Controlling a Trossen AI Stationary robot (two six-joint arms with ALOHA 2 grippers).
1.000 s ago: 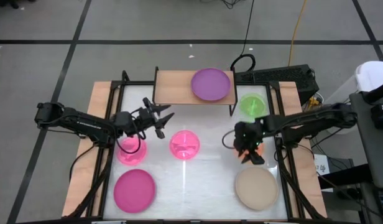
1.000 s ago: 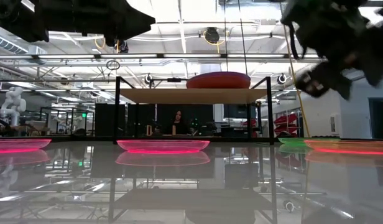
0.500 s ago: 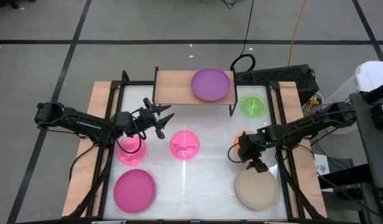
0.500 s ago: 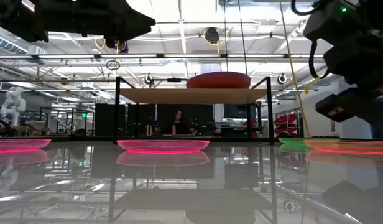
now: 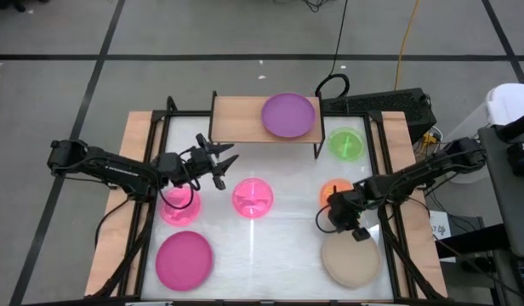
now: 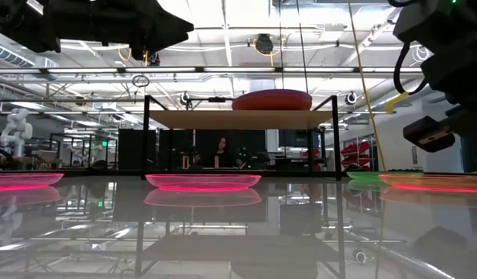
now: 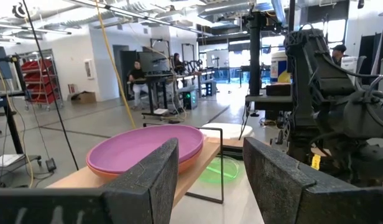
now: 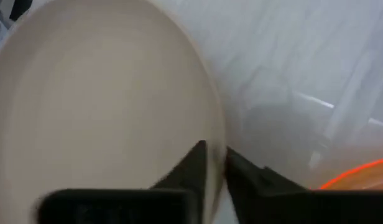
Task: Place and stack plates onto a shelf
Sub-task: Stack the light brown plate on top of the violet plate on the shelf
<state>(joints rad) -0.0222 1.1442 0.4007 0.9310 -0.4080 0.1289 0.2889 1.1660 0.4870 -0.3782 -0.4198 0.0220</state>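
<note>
**A:** Where do you have the right tool (image 5: 354, 229)?

**B:** Over the far rim of the beige plate (image 5: 350, 258), which lies flat near the worktop's (image 5: 279, 246) front right corner. In the right wrist view my fingers (image 8: 193, 167) are nearly together, straddling the rim of that plate, with only a narrow slot between them. I can't tell whether they are pinching it yet.

**A:** And the left tool (image 5: 221, 163)?

**B:** It waits with its fingers apart above the worktop's left side, just off the shelf's (image 5: 236, 119) left end, near a pink divided plate (image 5: 179, 204).

**A:** What worries you?

**B:** The grip is on a thin edge only. I judge that the plate may slip or tip out when lifted, or scrape along the worktop if I close too shallow. The orange divided plate (image 5: 335, 189) sits just beyond my tool, so a swing could knock it.

**A:** Which way does the plate point?

**B:** It's round, so it has no long axis; it lies face up. The purple plate (image 5: 288, 114) already fills the shelf's right half, where I'd stack.
</note>
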